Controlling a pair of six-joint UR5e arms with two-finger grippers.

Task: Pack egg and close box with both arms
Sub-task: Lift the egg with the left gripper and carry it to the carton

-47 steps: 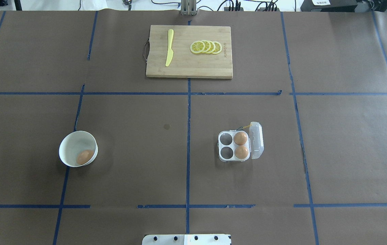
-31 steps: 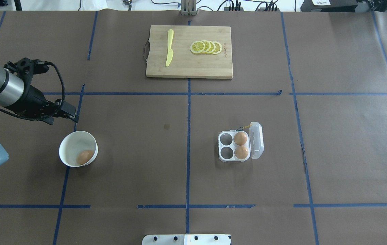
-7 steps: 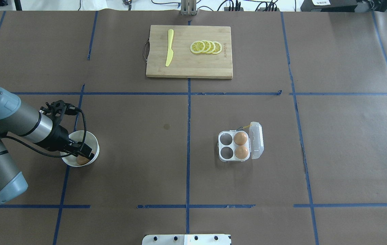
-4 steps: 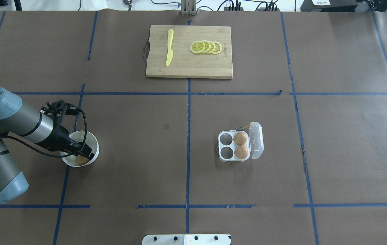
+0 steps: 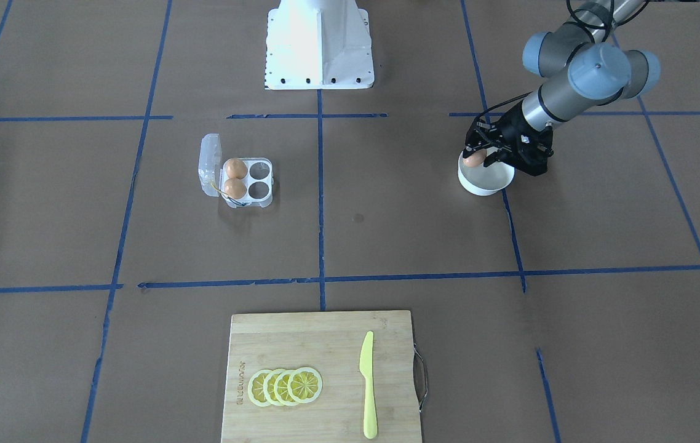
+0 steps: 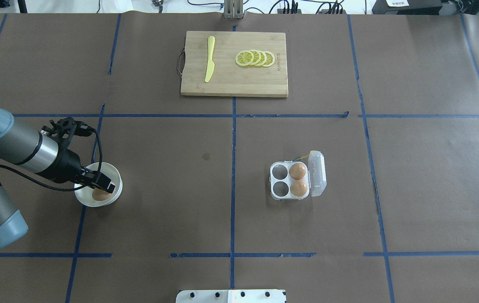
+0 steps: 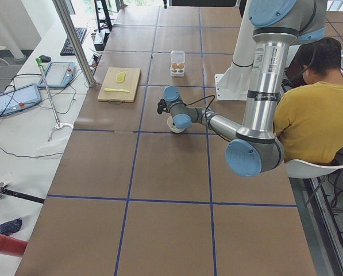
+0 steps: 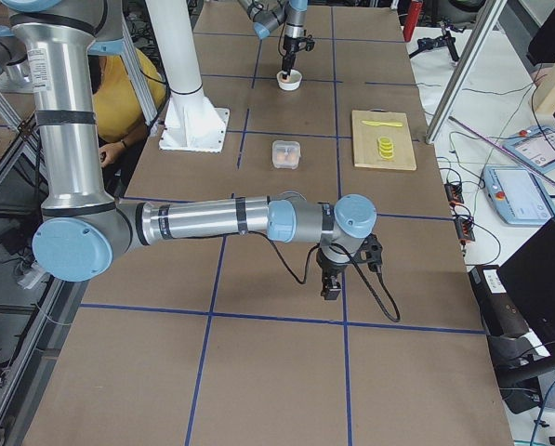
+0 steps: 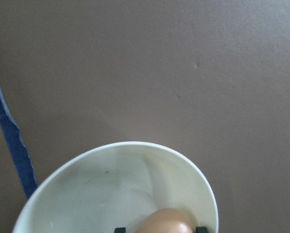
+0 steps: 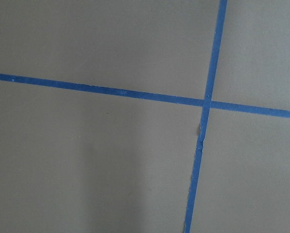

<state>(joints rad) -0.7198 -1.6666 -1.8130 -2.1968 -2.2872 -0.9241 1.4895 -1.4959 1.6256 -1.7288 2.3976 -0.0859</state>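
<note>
Just inside bowl (image 6: 96, 203) rim, left fingers (image 6: 107, 182) clasp egg (image 6: 101, 195).

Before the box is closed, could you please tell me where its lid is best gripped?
Probably the lid by its free long edge, near the middle, coming down from the robot's right. It stands nearly upright at the right side of the box, hinge down, so that edge is topmost; the yellow string sits at the far corner.
</note>
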